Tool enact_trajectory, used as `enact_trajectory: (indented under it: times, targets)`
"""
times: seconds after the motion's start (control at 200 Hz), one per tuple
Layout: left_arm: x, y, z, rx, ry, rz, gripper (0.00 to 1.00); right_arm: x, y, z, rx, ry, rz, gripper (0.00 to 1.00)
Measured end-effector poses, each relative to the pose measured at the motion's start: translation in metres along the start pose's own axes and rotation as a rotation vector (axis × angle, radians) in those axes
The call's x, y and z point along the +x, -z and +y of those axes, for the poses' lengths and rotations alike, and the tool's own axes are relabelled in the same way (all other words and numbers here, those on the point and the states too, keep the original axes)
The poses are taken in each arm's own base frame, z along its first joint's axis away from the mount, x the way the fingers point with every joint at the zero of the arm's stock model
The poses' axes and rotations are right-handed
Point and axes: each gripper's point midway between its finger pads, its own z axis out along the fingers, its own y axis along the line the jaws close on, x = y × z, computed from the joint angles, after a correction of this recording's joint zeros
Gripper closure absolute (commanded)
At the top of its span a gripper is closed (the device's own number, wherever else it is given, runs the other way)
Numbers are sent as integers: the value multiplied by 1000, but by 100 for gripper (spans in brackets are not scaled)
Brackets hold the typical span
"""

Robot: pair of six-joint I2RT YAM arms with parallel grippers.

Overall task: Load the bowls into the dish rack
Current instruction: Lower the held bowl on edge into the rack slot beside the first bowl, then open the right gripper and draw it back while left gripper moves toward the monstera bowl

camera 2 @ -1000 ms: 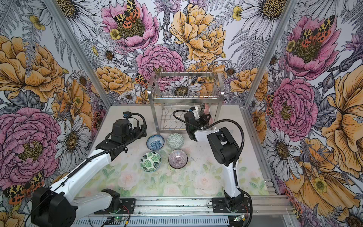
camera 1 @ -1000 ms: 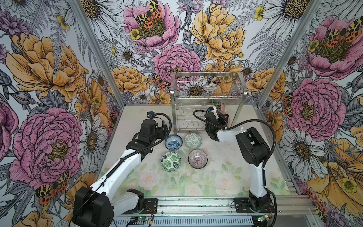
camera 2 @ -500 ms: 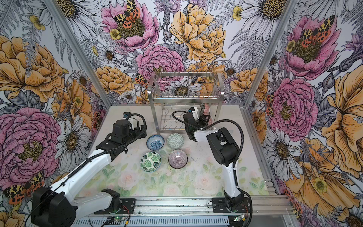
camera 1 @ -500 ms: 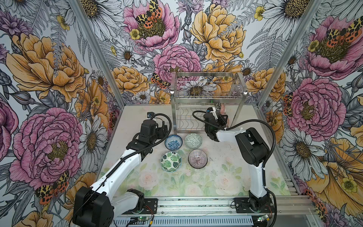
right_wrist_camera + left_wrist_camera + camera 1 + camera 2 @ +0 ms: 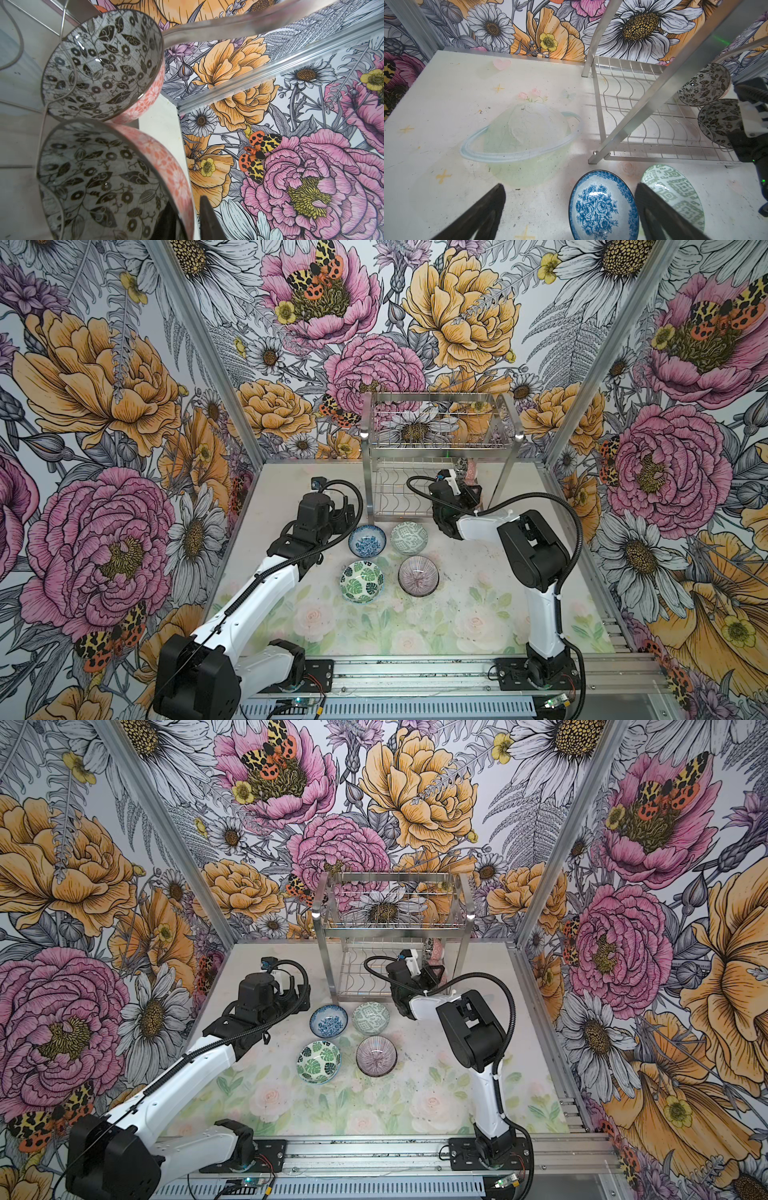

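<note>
Pinch the slick, brittle blue bowl (image 5: 603, 205) by its rim with your open left fingers (image 5: 483, 214); right fingers (image 5: 209, 224) straddle the floral bowl (image 5: 93, 176), grip unclear.

Six bowls (image 5: 367, 541) (image 5: 409, 537) (image 5: 361, 582) (image 5: 418, 575) (image 5: 99, 66) (image 5: 99, 182), one dish rack (image 5: 366, 472), two hands (image 5: 571, 199) (image 5: 187, 224)

Blue bowl (image 5: 602, 207) partly beyond wrist view's edge
</note>
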Motion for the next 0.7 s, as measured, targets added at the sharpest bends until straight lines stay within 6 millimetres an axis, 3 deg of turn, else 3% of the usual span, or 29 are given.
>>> enact_trajectory:
  times: [0.27, 0.565, 0.701]
  targets:
    - [0, 0, 0, 1, 0, 0, 1, -1, 2, -4, -9, -6, -1, 62]
    - [0, 0, -1, 4, 0, 1, 1, -6, 6, -17, -20, -25, -14, 27]
    - [0, 0, -1, 4, 0, 1, 1, -10, 10, -26, -33, -43, -28, 15]
